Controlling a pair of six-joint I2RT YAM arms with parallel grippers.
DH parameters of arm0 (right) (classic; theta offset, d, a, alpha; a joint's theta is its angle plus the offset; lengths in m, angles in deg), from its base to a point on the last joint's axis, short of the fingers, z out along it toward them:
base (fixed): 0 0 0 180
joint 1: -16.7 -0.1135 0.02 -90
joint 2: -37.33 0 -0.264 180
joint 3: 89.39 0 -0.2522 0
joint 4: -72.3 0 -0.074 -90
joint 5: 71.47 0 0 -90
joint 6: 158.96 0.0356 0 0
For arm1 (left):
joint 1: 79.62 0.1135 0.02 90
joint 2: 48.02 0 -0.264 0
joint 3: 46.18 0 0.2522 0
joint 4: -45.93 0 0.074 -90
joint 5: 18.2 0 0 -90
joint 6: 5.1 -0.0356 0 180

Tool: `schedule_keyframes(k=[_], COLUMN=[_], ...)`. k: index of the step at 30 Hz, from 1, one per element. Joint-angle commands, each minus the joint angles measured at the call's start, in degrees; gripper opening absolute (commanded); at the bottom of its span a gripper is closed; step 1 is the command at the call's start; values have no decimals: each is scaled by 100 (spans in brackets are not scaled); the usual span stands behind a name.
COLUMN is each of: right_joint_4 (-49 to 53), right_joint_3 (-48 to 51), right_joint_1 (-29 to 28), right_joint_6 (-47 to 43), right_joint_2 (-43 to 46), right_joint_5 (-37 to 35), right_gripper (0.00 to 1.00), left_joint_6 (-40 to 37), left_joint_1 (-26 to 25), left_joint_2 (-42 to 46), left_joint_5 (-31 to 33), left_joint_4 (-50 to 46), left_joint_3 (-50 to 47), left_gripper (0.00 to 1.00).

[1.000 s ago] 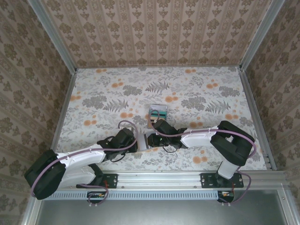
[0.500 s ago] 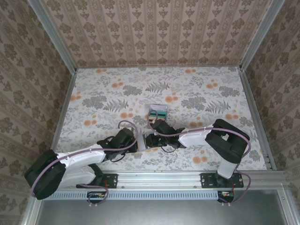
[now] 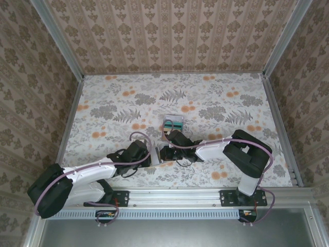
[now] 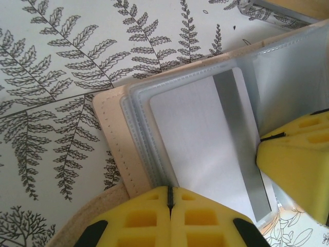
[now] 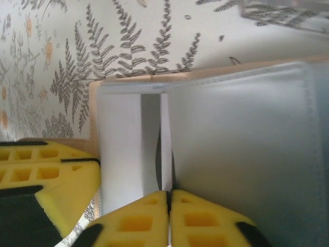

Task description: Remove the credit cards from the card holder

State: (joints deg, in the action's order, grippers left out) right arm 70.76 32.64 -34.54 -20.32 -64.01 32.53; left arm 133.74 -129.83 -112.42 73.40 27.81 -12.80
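Left end effector (image 4: 169,203) has its yellow pads pressed together, clamped on the near edge of the card holder (image 4: 110,144). That edge is the tan stitched border with the clear sleeves fanning out above it.

Right end effector (image 5: 168,203) is pinched shut too, at the edge of a silvery card in the holder. In the right wrist view the card's edge runs straight down into the seam between the pads.

From the top camera, the two end effectors meet nose to nose near the front middle of the floral surface (image 3: 113,98), with the open holder (image 3: 156,154) between them.

One credit card (image 4: 205,139) is tucked in the front sleeve. It's pale and silvery with a darker stripe down one side, and it lies flat.

A few teal cards (image 3: 173,124) sit in a clear tray just beyond the holder, apart from it. They're too small to make out any detail.
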Motion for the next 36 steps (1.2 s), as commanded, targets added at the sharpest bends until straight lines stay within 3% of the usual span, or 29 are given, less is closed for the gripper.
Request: schedule_keyframes(k=[1, 15, 19, 25, 28, 36], right_joint_4=[-150, -51, -214, -402, -448, -346], right_joint_3=[12, 300, 238, 211, 215, 382], right_joint_1=[-6, 237, 233, 237, 236, 284], right_joint_6=[97, -30, 13, 62, 63, 43], right_joint_2=[-109, 284, 95, -98, -133, 45], right_joint_5=[98, 68, 223, 318, 340, 141], right_gripper=[0, 0, 18, 21, 21, 1], left_joint_6=[-70, -120, -116, -116, -129, -126], left_joint_1=[-26, -28, -25, -30, -32, -27], left_joint_2=[-114, -152, -169, -229, -270, -181], left_joint_5=[6, 42, 29, 14, -2, 15], left_joint_4=[-179, -258, -241, -223, -221, -276], left_joint_3=[33, 103, 122, 130, 137, 121], left_gripper=[0, 0, 0, 0, 0, 0])
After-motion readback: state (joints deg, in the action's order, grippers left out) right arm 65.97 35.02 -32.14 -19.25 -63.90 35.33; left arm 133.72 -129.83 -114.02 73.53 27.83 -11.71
